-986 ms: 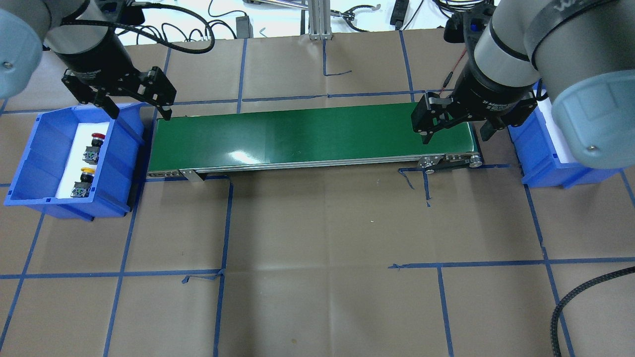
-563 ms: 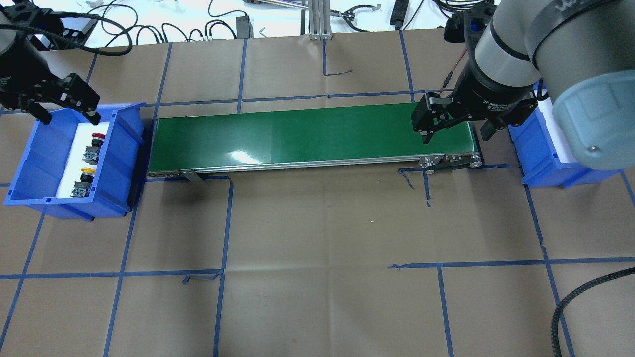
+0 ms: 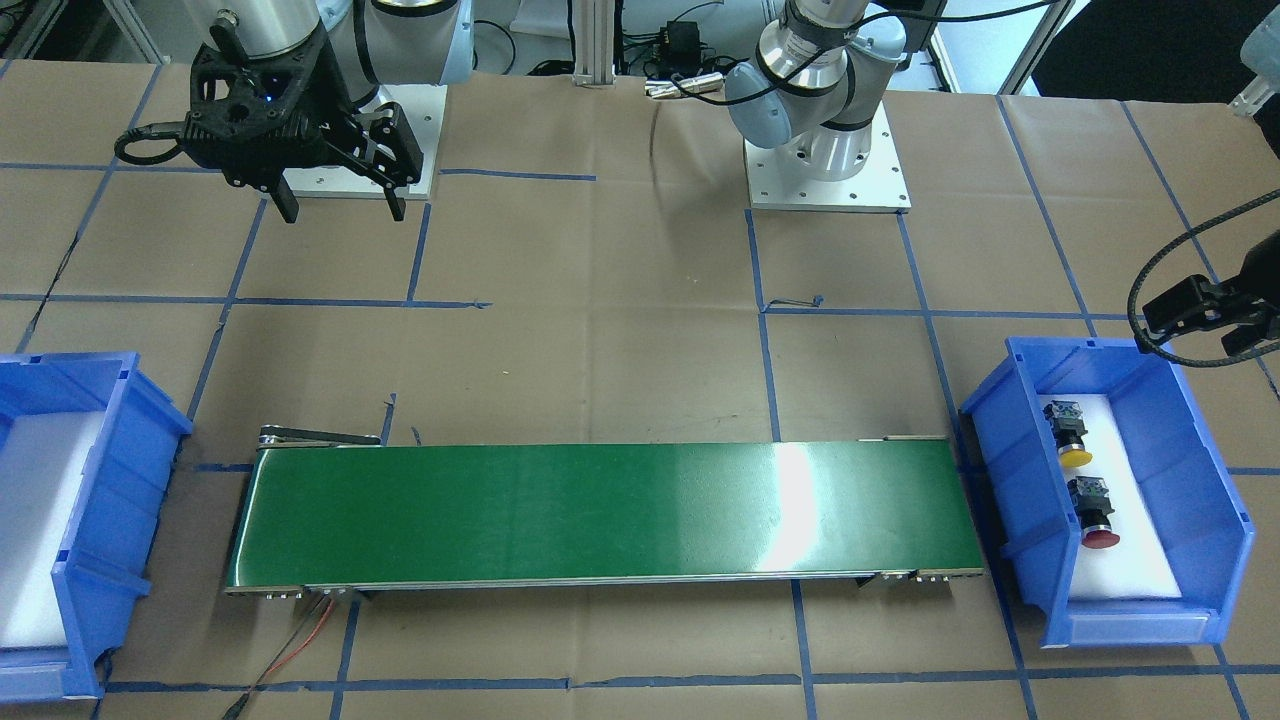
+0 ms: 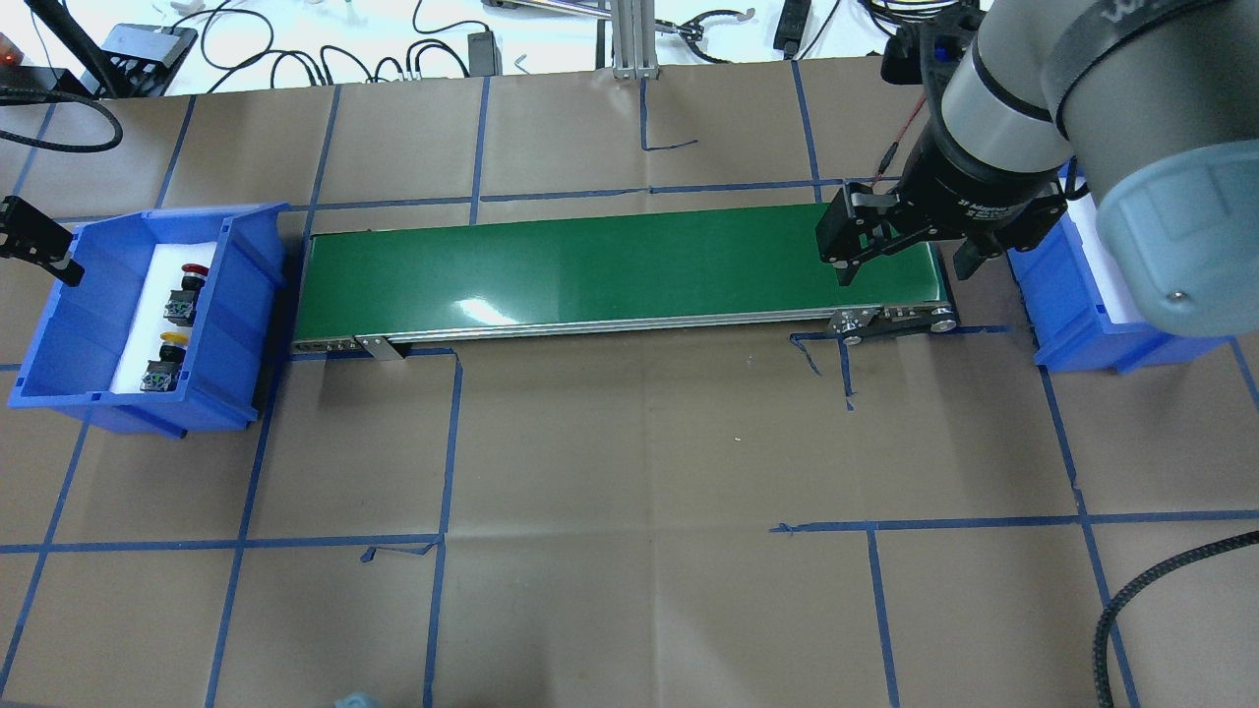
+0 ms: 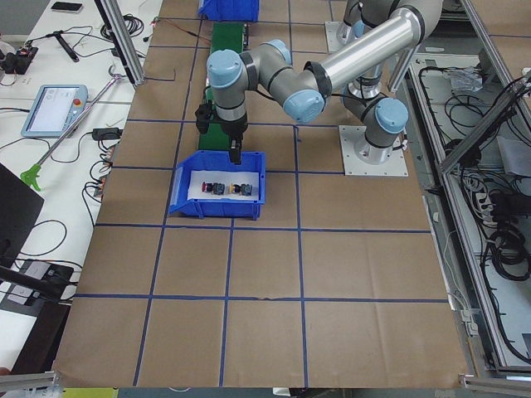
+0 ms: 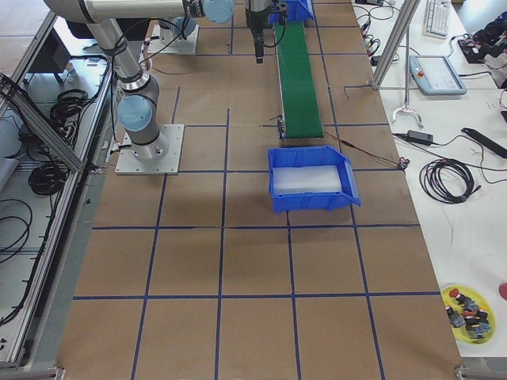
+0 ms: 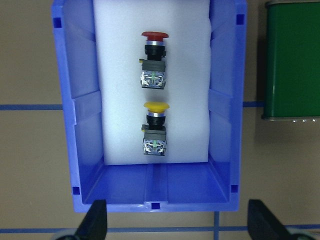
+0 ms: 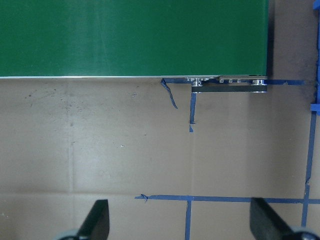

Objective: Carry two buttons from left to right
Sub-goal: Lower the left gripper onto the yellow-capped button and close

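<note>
Two buttons lie on white foam in the left blue bin [image 4: 246, 295]: the red-capped one [image 7: 154, 60] farther back and the yellow-capped one [image 7: 155, 127] nearer. They also show in the front view as the red button [image 3: 1097, 520] and the yellow button [image 3: 1070, 440]. My left gripper [image 7: 180, 222] hangs open high above the bin's outer end, touching nothing. One of its fingers [image 4: 44, 246] shows at the overhead view's left edge. My right gripper [image 4: 900, 264] is open and empty above the table in front of the right end of the green conveyor belt [image 4: 620, 265].
The right blue bin [image 3: 90, 450] with white foam stands past the belt's right end, partly under the right arm in the overhead view. Brown paper with blue tape lines covers the table. Cables lie along the table's far edge.
My left gripper has swung left from the belt's left end, across the left bin, almost out of the overhead view. The right arm and both buttons have not moved.
</note>
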